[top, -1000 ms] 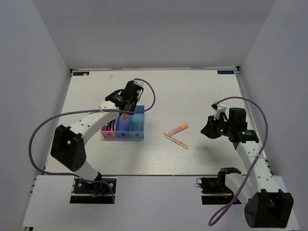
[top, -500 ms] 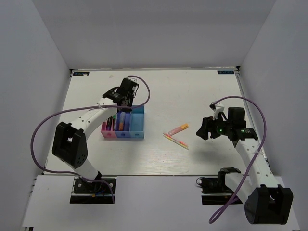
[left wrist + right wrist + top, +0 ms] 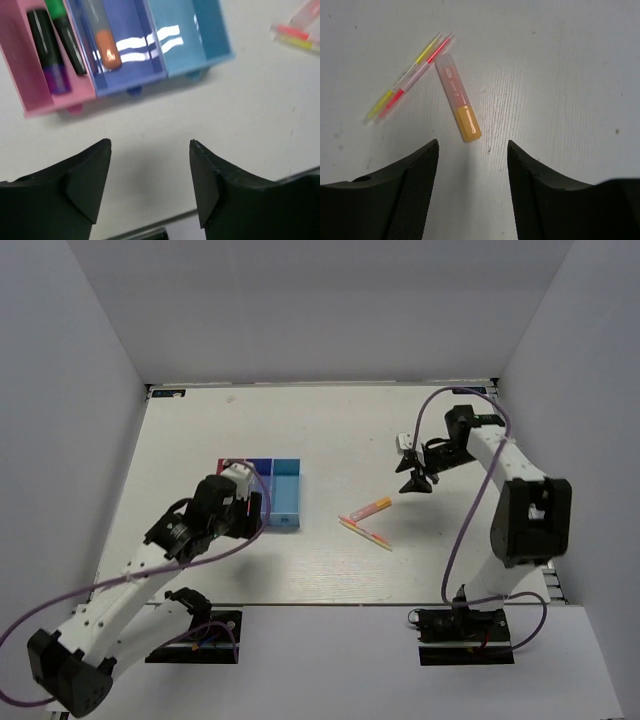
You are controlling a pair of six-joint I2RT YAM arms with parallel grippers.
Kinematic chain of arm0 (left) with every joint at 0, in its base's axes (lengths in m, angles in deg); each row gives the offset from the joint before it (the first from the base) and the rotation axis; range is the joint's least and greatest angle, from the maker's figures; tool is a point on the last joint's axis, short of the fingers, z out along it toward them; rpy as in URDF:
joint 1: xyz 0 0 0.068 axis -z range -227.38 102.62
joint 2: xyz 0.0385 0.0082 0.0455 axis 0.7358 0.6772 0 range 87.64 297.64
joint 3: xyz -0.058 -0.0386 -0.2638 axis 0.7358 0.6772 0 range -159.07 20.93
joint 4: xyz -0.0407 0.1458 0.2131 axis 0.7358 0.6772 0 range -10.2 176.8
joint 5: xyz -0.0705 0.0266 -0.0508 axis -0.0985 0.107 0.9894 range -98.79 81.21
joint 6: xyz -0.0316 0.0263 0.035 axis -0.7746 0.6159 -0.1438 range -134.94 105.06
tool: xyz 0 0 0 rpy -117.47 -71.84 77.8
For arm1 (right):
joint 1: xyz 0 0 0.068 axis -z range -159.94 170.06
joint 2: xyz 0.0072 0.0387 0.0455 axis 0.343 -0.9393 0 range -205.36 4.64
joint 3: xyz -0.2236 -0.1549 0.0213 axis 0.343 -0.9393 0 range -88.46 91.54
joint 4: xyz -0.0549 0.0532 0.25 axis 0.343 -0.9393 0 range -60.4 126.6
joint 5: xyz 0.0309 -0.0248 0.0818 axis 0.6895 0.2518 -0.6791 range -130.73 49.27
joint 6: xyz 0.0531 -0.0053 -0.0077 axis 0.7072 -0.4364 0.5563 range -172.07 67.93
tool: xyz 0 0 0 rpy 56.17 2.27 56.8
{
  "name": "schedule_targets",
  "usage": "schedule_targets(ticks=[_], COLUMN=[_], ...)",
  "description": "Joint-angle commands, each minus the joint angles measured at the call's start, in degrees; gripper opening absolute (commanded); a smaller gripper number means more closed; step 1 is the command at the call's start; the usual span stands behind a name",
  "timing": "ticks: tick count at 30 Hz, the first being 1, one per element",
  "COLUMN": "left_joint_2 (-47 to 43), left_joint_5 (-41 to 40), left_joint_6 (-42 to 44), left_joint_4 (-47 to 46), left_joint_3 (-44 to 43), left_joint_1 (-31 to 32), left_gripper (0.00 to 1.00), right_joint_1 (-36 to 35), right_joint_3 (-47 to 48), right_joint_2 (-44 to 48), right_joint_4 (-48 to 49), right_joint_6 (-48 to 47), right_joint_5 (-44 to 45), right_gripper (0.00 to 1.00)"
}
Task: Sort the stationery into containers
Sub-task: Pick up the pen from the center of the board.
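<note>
Two markers [image 3: 42, 50] occupy the pink bin [image 3: 20, 65], a highlighter [image 3: 102, 40] the dark-blue bin [image 3: 145, 45]; left tool [image 3: 150, 150] and right tool [image 3: 472, 147] gape.

On my white table [image 3: 330, 420], three joined containers: a pink bin [image 3: 30, 75], a dark blue bin [image 3: 150, 55] and a light blue bin [image 3: 200, 40]. The pink bin shows a black marker [image 3: 70, 42] capped green and a black pen [image 3: 47, 50] banded purple. The dark blue bin shows a clear highlighter [image 3: 102, 42] tipped orange. Loose on the white lie a translucent pink highlighter [image 3: 457, 102] with an orange cap and clear sticks [image 3: 407, 80] striped yellow and pink-red. My left gripper [image 3: 150, 144] and right gripper [image 3: 472, 143] are black.
</note>
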Motion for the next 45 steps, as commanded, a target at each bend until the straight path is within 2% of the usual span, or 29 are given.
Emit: schedule_targets(ticks=[1, 5, 9, 12, 19, 22, 23, 27, 29, 33, 34, 36, 37, 39, 40, 41, 43, 45], left_joint_2=[-6.8, -13.0, -16.9, -17.7, -20.6, -22.2, -22.4, -23.9, -24.8, -25.9, -26.2, -26.5, -27.2, -27.7, -28.5, -29.0, -28.9, -28.9], left_joint_5=[3.9, 3.3, 3.4, 2.9, 1.3, 0.5, 0.2, -0.8, -0.8, -1.2, -1.3, -1.7, -2.0, -2.4, -2.6, -3.0, -3.0, -3.1], left_joint_6=[-1.7, -1.2, -0.5, -0.1, 0.1, -0.1, -0.3, -0.5, -0.5, -0.7, -0.8, -0.8, -1.0, -1.0, -1.2, -1.2, -1.2, -1.3], left_joint_4=[2.1, 4.0, 3.5, 3.3, 3.0, 3.0, 3.2, 3.3, 3.0, 3.0, 3.2, 3.2, 3.1, 2.9, 2.8, 2.7, 2.8, 2.7], left_joint_3=[6.2, 10.5, 13.6, 14.1, 14.7, 14.9, 15.0, 15.0, 15.2, 15.2, 15.2, 15.2, 15.4, 15.6, 15.7, 15.8, 15.8, 15.8], left_joint_1=[-0.1, -0.2, -0.1, -0.1, -0.5, -0.3, -0.3, -0.3, -0.3, -0.3, -0.4, -0.3, -0.3, -0.3, -0.3, -0.3, -0.4, -0.3], left_gripper=[0.75, 0.77, 0.79, 0.80, 0.80, 0.80, 0.81, 0.81, 0.81, 0.81, 0.81, 0.81, 0.81, 0.81, 0.81, 0.81, 0.81, 0.81], right_joint_1=[-1.9, -5.3, -8.1, -9.7, -12.5, -14.0, -14.0, -14.7, -14.9, -15.3, -15.9, -16.2, -16.3, -16.9, -17.6, -19.6, -20.7, -22.7], right_joint_3=[5.9, -0.6, 1.1, 1.0, 3.3, 2.3, 2.1, 0.8, 2.5, 6.2, 7.2, 9.2, 9.9, 10.3, 10.3, 9.6, 9.6, 10.4], right_joint_2=[-8.4, -9.2, -12.4, -14.9, -19.1, -20.2, -20.2, -19.3, -19.3, -19.7, -19.4, -17.6, -16.8, -13.9, -12.3, -9.9, -8.9, -7.6], right_joint_4=[-16.0, 2.8, 5.8, 11.7, 11.8, 11.9, 12.0, 9.1, 4.7, -2.6, -2.3, -0.1, 1.9, 7.2, 8.6, 15.7, 17.8, 19.6], right_joint_6=[-27.0, -19.8, -15.7, -11.9, -10.8, -11.1, -11.6, -12.7, -14.5, -14.5, -8.5, -3.8, 4.3, 9.5, 17.4, 26.2, 28.1, 36.2], right_joint_5=[0.4, 6.5, 11.5, 14.5, 19.5, 22.4, 23.7, 26.8, 26.7, 27.6, 27.1, 24.3, 23.5, 21.5, 21.2, 21.7, 21.7, 21.8], right_gripper=[0.60, 0.62, 0.62, 0.62, 0.62, 0.56, 0.45, 0.18, 0.18, 0.08, 0.07, 0.03, 0.02, 0.00, 0.00, 0.00, 0.00, 0.00])
